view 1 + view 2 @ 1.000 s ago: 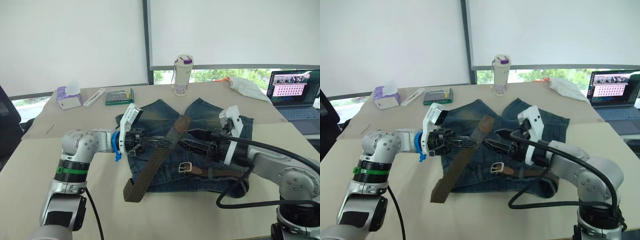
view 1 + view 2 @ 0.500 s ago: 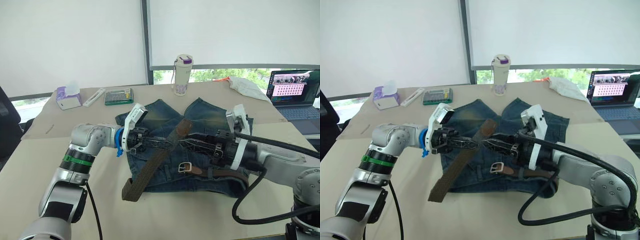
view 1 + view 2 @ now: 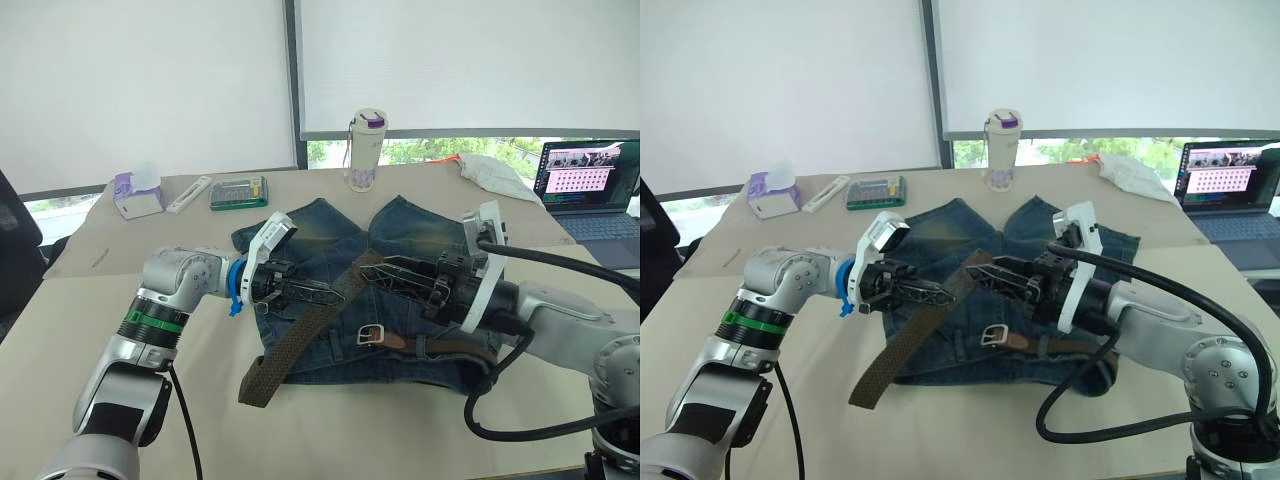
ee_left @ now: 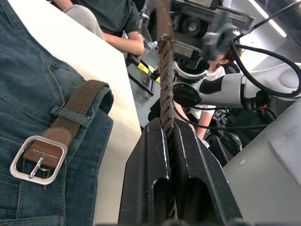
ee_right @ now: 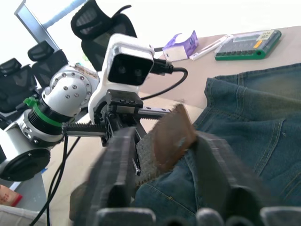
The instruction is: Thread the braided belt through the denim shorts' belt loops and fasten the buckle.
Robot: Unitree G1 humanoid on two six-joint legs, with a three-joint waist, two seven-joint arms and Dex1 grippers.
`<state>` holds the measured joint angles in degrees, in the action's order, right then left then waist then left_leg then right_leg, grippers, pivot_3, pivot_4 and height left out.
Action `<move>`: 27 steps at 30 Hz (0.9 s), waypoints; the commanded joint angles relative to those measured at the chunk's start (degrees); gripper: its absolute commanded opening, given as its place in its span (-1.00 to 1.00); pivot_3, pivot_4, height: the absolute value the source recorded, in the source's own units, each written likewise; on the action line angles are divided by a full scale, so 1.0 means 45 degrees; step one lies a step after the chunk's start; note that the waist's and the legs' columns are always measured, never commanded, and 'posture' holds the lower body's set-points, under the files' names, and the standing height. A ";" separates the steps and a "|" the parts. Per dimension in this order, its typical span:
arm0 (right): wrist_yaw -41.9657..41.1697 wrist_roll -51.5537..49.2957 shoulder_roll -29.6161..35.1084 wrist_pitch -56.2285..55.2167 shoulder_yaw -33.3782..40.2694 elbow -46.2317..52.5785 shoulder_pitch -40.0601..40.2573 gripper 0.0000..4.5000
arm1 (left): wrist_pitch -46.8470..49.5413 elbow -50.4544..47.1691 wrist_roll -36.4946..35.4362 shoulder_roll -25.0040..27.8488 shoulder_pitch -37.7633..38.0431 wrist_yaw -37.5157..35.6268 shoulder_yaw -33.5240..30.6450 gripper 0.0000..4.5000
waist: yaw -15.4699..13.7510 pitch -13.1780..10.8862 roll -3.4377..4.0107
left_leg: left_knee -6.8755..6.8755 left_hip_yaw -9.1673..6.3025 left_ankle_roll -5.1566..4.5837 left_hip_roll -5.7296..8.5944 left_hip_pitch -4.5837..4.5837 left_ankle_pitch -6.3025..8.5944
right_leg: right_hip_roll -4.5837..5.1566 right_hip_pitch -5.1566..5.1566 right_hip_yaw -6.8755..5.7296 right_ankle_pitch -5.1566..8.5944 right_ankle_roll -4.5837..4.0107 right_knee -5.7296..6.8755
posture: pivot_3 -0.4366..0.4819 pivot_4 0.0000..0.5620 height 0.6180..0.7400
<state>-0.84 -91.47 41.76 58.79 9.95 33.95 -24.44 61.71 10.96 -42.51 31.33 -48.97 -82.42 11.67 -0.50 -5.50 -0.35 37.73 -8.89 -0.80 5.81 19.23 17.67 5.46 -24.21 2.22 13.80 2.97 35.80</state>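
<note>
Your left claw (image 3: 322, 294) is pressed together on the braided belt (image 3: 300, 335), its black fingers (image 4: 155, 160) pinching the strap edge-on partway along its free length, above the denim shorts (image 3: 330, 235). Your right claw (image 3: 383, 270) is spread, with the belt's brown tip (image 5: 171, 136) sitting between its two fingers; you cannot tell from these views whether either finger touches the tip. The two claws face each other closely over the middle of the shorts, with the strap running between them. From the left claw the strap slopes down across the shorts' left side and bends back in a loop held up in the air (image 3: 400, 420) just past the waistband. The buckle (image 3: 371, 334) lies flat on the waistband, near the middle, and from it the belt runs under a belt loop (image 4: 70, 115) toward the right side of the shorts. Farther back on the surface you have a tumbler with a purple lid (image 3: 366, 150), a green case (image 3: 238, 192), a white flat strip (image 3: 188, 193) beside it, and a tissue box (image 3: 138, 195) to the left. A white crumpled bag (image 3: 495, 175) and an open laptop (image 3: 590, 195) sit at the far right.
</note>
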 commanded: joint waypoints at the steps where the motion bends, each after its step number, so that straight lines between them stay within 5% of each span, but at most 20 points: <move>1: 0.0125 -0.0340 0.0066 -0.0538 -0.0133 0.0218 -0.0134 -0.81 | -0.0489 -0.0617 0.0150 0.0035 -0.0199 -0.0244 0.0080 -1.00 | -0.0006 0.0000 0.0000 | 0.0000 0.0000 0.0000 0.0000 0.0000 0.0000 | 0.0000 0.0000 0.0000 0.0000 0.0000 0.0000 | -0.05 -0.47 1.00; 2: 0.0177 -0.0338 0.0082 -0.0571 -0.0188 0.0234 -0.0121 -0.98 | -0.0562 -0.0662 0.0190 -0.0001 -0.0192 -0.0200 0.0083 -1.00 | -0.0007 0.0000 0.0000 | 0.0000 0.0000 0.0000 0.0000 0.0001 0.0000 | 0.0001 0.0000 0.0000 0.0000 0.0000 -0.0004 | -0.05 -0.47 1.00; 6: 0.0647 -0.0301 0.0051 -0.0735 -0.0379 0.0313 0.0073 -0.99 | -0.1368 -0.0744 0.0690 -0.0317 -0.0168 0.0400 -0.0030 -1.00 | -0.0028 0.0000 0.0000 | 0.0001 0.0000 0.0000 0.0000 0.0001 0.0000 | 0.0001 0.0001 0.0000 0.0000 0.0000 -0.0004 | -0.05 -0.47 1.00; 9: 0.1534 -0.0400 -0.0160 -0.1099 -0.0457 0.0260 0.0207 -1.00 | -0.2247 -0.0844 0.1241 -0.0471 -0.0166 0.1317 -0.0400 -0.53 | -0.0046 -0.0001 -0.0003 | 0.0006 -0.0002 0.0000 0.0001 0.0003 0.0000 | 0.0008 0.0005 -0.0001 0.0000 0.0000 -0.0008 | -0.05 -0.47 1.00; 14: 0.3908 -0.0588 -0.1103 -0.1926 -0.0743 -0.0571 0.0243 -1.00 | -0.7042 -0.3732 0.4748 0.0084 0.1684 0.3921 -0.0021 0.20 | 0.0015 0.0000 0.0000 | -0.0020 0.0023 0.0006 -0.0033 -0.0004 -0.0002 | 0.0051 -0.0008 0.0049 -0.0002 -0.0003 -0.0007 | -0.05 -0.47 1.00; 21: 0.6654 -0.1245 -0.2901 -0.3067 -0.0864 -0.1973 -0.0396 -1.00 | -1.0654 -0.5609 0.7782 -0.0620 0.3336 0.7685 -0.0191 0.20 | -0.0162 -0.0001 0.0003 | -0.0016 0.0038 0.0014 -0.0068 0.0007 -0.0006 | -0.0023 -0.0002 0.0045 -0.0018 -0.0029 -0.0026 | -0.05 -0.47 1.00; 27: 0.7638 -0.1842 -0.3808 -0.3566 -0.0932 -0.2463 -0.0918 -1.00 | -1.2544 -0.5370 0.9378 -0.1177 0.3637 0.9108 0.0235 0.20 | -0.0058 0.0003 0.0009 | -0.0016 0.0052 0.0010 -0.0073 0.0005 -0.0003 | -0.0036 0.0002 0.0036 -0.0019 -0.0028 0.0003 | -0.05 -0.47 1.00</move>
<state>33.01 -98.17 24.94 44.22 5.16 21.87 -27.15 7.45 -12.16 -1.44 26.17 -32.57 -42.82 12.63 -0.77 -5.49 -0.32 37.66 -8.65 -0.75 5.48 19.26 17.65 5.30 -24.20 2.38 13.71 2.84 35.83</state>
